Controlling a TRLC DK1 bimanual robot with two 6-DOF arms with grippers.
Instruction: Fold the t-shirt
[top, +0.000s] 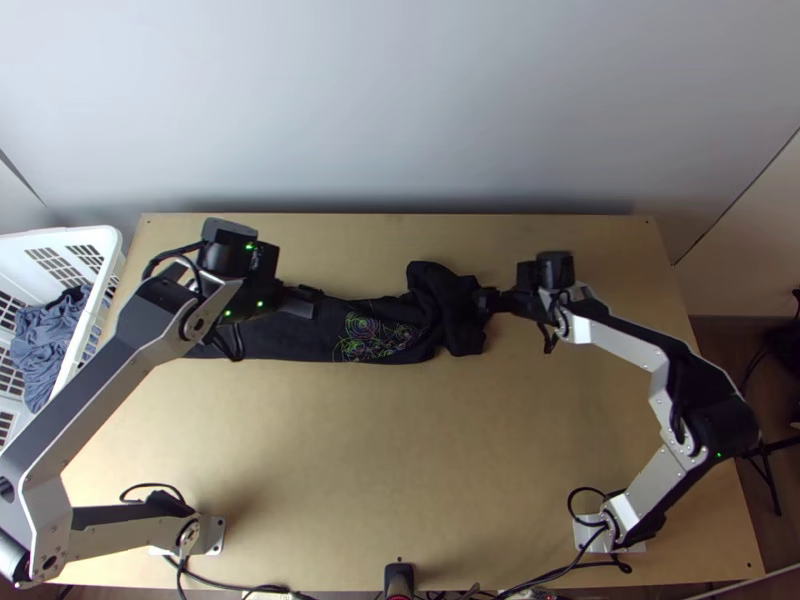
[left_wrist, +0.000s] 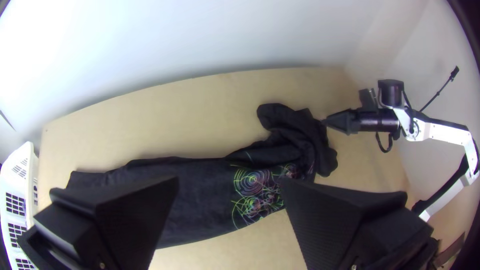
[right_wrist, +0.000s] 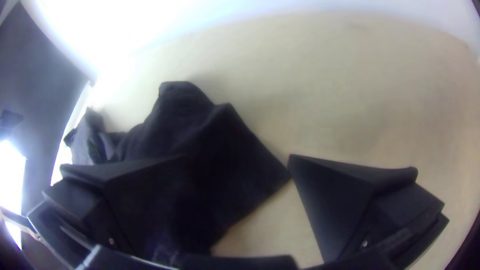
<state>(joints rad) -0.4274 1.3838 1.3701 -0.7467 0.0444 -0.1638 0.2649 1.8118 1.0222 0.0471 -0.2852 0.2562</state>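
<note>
A black t-shirt (top: 300, 335) lies as a long narrow strip, with a coloured ring print near its middle and its right end bunched. My left gripper (top: 316, 300) is over the strip's left part; in the left wrist view that gripper (left_wrist: 229, 181) stands open above the shirt (left_wrist: 200, 200). At the bunched end is my right gripper (top: 484, 299). From the right wrist, the gripper (right_wrist: 236, 159) is open, and a corner of dark cloth (right_wrist: 235, 165) spreads between and beneath its fingers. I cannot tell whether they touch it.
A white basket (top: 75, 240) with blue-grey cloth (top: 45, 345) stands at the table's left edge. Bare wooden table (top: 400, 450) lies in front of the shirt, and a pale wall (top: 400, 100) rises behind. Cables run along the near edge.
</note>
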